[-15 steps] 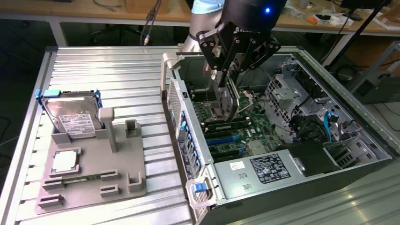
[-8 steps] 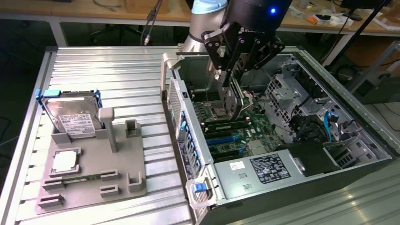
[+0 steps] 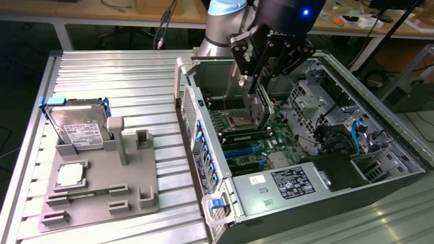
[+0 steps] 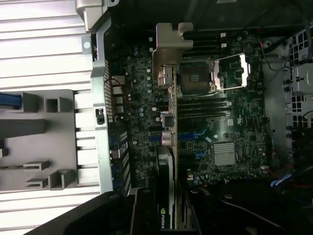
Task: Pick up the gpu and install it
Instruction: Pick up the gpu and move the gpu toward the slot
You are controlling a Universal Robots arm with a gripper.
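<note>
Item: gpu [image 3: 258, 109], clamped by gripper [image 3: 256, 81] above motherboard [image 3: 265, 147]. Exterior view: card seemingly hanging upright. Wrist view: edge-on, long axis running from gripper, silver bracket [image 4: 168, 51] farthest.

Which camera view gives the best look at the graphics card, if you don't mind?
The wrist view: it shows the graphics card along its whole edge, silver bracket included. The exterior view gives a thin dark slab gripped by the tool above the motherboard.
</note>
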